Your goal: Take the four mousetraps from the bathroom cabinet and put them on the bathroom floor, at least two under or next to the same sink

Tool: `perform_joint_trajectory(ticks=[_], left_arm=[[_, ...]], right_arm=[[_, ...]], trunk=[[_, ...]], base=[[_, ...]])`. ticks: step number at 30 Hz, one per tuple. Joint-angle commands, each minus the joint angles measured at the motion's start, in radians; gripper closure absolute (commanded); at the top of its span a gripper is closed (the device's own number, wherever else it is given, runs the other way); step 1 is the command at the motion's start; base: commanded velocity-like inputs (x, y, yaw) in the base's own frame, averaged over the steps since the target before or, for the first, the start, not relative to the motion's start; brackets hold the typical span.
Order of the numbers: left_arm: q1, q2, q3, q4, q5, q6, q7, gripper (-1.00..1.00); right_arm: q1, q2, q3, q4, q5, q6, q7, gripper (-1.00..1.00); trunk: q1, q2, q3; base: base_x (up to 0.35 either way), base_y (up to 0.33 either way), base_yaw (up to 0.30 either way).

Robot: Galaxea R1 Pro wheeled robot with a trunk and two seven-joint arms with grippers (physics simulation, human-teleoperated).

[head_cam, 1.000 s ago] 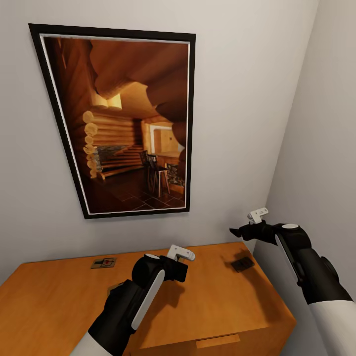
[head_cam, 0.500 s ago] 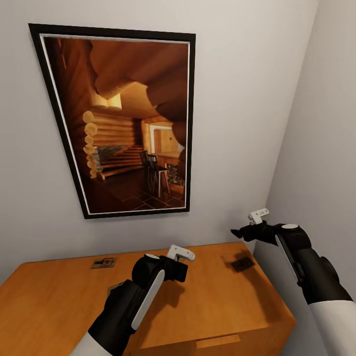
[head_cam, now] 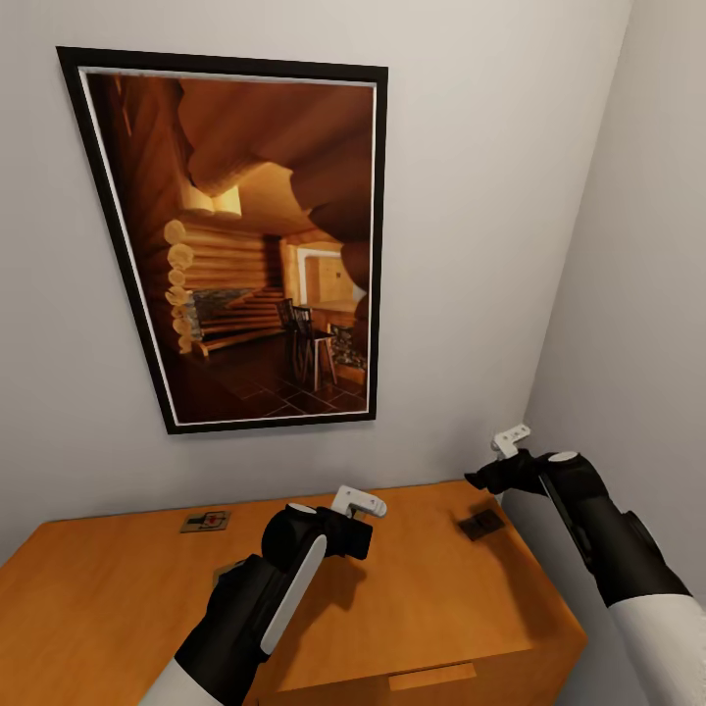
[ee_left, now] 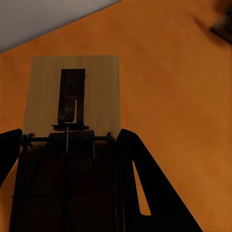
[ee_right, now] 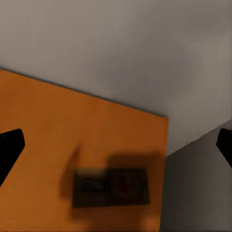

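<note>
Head view: the left gripper [head_cam: 345,525] hangs low over the orange-brown cabinet [head_cam: 412,608], and the left wrist view shows a mousetrap [ee_left: 72,104] held above the cabinet top between its dark fingers [ee_left: 140,183], which stand apart on either side of the board. Further right, the right gripper [head_cam: 490,471] hovers, fingers spread wide, above a shadowed mousetrap [head_cam: 480,526] near the cabinet's back right corner. Another mousetrap [head_cam: 205,521] lies by the back edge, against the wall. Behind hangs a black-framed picture [head_cam: 255,245] of a log cabin interior. No writing is readable anywhere.
</note>
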Motion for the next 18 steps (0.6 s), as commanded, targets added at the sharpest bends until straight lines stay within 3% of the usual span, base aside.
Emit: perform_joint_trajectory(ticks=[1,18], left_arm=[[-0.001,0.000,0.000,-0.001,0.004,0.004,0.004,1.00],[-0.001,0.000,0.000,-0.001,0.004,0.004,0.005,1.00]], right_arm=[[-0.001,-0.001,0.004,0.002,0.014,0.001,0.011,-1.00],[-0.001,0.000,0.003,0.013,0.026,0.011,0.043,-1.00]], trunk=[[0.000,-0.001,-0.001],[0.000,-0.001,-0.001]], base=[[0.000,0.000,0.000],[0.000,0.000,0.000]])
